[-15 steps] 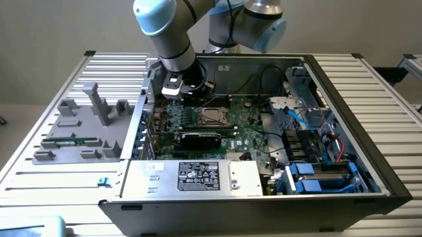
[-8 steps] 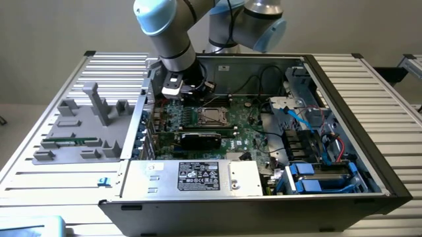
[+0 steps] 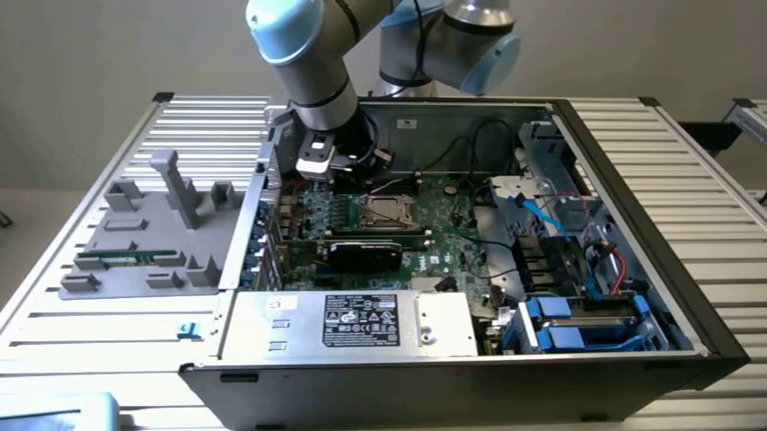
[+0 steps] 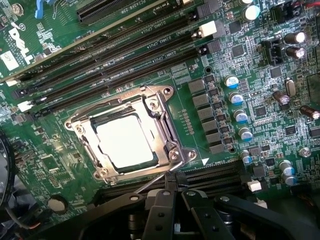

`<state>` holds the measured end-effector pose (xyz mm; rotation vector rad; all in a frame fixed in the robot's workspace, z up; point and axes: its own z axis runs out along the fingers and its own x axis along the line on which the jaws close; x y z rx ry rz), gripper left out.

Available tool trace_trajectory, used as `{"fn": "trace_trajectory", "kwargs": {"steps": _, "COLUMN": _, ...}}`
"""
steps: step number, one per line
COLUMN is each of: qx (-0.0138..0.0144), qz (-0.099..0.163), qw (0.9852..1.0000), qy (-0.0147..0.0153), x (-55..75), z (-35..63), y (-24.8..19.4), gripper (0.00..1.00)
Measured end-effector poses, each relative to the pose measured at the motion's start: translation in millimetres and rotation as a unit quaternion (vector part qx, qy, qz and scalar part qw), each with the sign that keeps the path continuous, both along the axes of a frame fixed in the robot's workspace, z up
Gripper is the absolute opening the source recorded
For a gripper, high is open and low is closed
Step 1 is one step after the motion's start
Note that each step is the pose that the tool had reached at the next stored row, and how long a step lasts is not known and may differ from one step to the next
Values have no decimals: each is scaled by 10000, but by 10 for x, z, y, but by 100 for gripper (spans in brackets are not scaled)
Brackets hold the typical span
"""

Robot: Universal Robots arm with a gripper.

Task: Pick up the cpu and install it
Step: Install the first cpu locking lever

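We judge the placing itself done: the cpu [image 4: 125, 142] lies flat inside the metal socket frame [image 4: 169, 150] on the motherboard [image 4: 235, 75], within the open computer case [image 3: 671, 296]. The gripper [image 4: 175, 192] hovers just beside the socket's edge, its fingers pressed together and holding nothing. Whether the frame is latched down we cannot tell. The chip shows a pale, smooth square top, bright under the light, sitting level and square in its surround.
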<state>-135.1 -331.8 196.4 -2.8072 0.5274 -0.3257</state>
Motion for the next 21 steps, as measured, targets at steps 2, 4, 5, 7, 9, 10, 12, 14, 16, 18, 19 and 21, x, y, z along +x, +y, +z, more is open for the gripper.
{"fn": "trace_trajectory", "kwargs": {"steps": 2, "qx": -10, "qz": -7, "qw": 10000, "qy": 0, "x": 3, "z": -6, "y": 0, "gripper": 11}}
{"fn": "trace_trajectory", "kwargs": {"steps": 4, "qx": -24, "qz": -13, "qw": 10000, "qy": 0, "x": 9, "z": -11, "y": 0, "gripper": 11}}
{"fn": "trace_trajectory", "kwargs": {"steps": 5, "qx": -31, "qz": -16, "qw": 10000, "qy": 1, "x": 13, "z": -13, "y": 0, "gripper": 11}}
{"fn": "trace_trajectory", "kwargs": {"steps": 7, "qx": -43, "qz": -21, "qw": 10000, "qy": 0, "x": 18, "z": -16, "y": 1, "gripper": 11}}
{"fn": "trace_trajectory", "kwargs": {"steps": 9, "qx": -55, "qz": -26, "qw": 10000, "qy": -1, "x": 21, "z": -19, "y": 1, "gripper": 11}}
{"fn": "trace_trajectory", "kwargs": {"steps": 10, "qx": -61, "qz": -28, "qw": 10000, "qy": 0, "x": 22, "z": -20, "y": 1, "gripper": 11}}
{"fn": "trace_trajectory", "kwargs": {"steps": 12, "qx": -73, "qz": -33, "qw": 10000, "qy": 0, "x": 24, "z": -21, "y": 1, "gripper": 11}}
{"fn": "trace_trajectory", "kwargs": {"steps": 14, "qx": -84, "qz": -38, "qw": 10000, "qy": 2, "x": 28, "z": -21, "y": 1, "gripper": 11}}
{"fn": "trace_trajectory", "kwargs": {"steps": 16, "qx": -88, "qz": -41, "qw": 10000, "qy": 2, "x": 30, "z": -21, "y": 9, "gripper": 11}}
{"fn": "trace_trajectory", "kwargs": {"steps": 18, "qx": -84, "qz": -42, "qw": 10000, "qy": 10, "x": 29, "z": -22, "y": 17, "gripper": 11}}
{"fn": "trace_trajectory", "kwargs": {"steps": 19, "qx": -83, "qz": -43, "qw": 10000, "qy": 16, "x": 24, "z": -23, "y": 18, "gripper": 11}}
{"fn": "trace_trajectory", "kwargs": {"steps": 21, "qx": -84, "qz": -49, "qw": 9999, "qy": 28, "x": 4, "z": -23, "y": 25, "gripper": 11}}
